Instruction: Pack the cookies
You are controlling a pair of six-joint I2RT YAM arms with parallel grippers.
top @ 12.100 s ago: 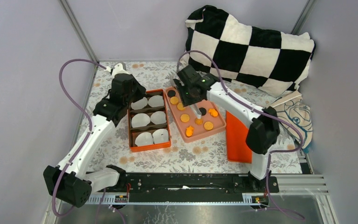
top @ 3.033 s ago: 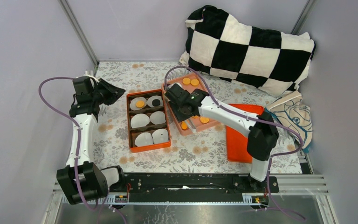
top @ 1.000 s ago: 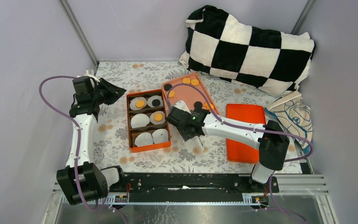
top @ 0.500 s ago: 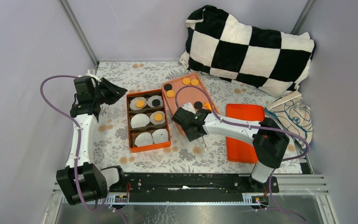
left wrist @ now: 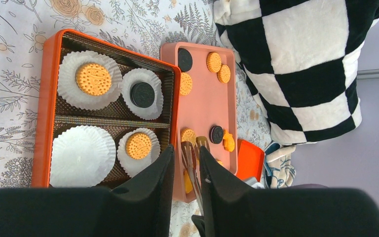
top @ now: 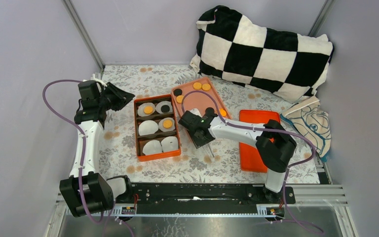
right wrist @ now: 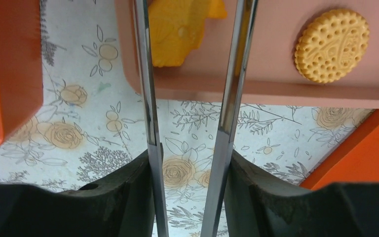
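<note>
Starting at the left, the left gripper [top: 122,97] is held above the table [top: 123,148], its jaws parted only a little and nothing pinched between them. Next, three cookies [left wrist: 94,79] are seen seated in paper cups [left wrist: 82,155] inside the orange box [left wrist: 43,113]: two orange, one black. Just beside the box, more cookies are scattered on the pink tray [left wrist: 205,106]. At the tray's near rim the right gripper [right wrist: 193,74] holds a pair of metal tongs; one jaw is crossed over an odd-shaped orange cookie [right wrist: 177,29], though contact cannot be judged from this angle. Farther right, an orange lid [top: 249,153] is laid flat on the table.
</note>
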